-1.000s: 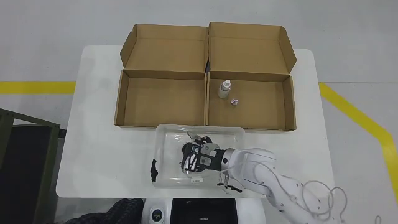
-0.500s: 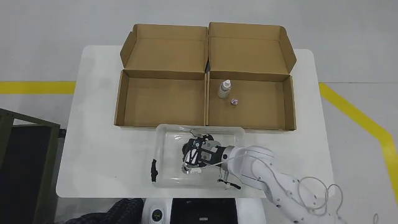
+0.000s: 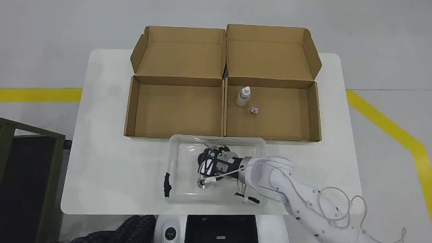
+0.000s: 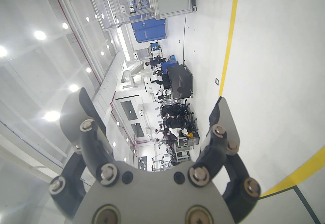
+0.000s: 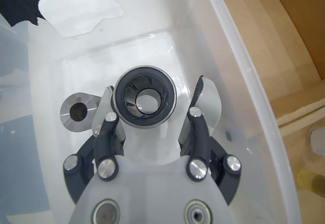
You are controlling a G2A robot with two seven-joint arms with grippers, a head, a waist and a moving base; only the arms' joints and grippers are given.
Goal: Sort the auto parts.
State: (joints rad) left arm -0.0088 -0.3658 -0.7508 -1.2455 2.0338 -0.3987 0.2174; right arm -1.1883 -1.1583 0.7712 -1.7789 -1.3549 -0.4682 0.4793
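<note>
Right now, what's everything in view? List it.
table: 1, white, under everything
bin: 1, clear, near edge of the table
boxes: 2, brown cardboard, open, side by side behind the bin: left box, right box
bottle: 1, pale, in the right box
small part: 1, pinkish, beside the bottle
bearing: 1, black and steel, in the bin
disc: 1, steel with a dark hole, in the bin beside the bearing
paper scrap: 1, white, at the bin's end wall
black piece: 1, black, at the bin's end rim
right gripper: open, in the bin, fingers either side of the bearing
left gripper: open, holding nothing, facing the room
</note>
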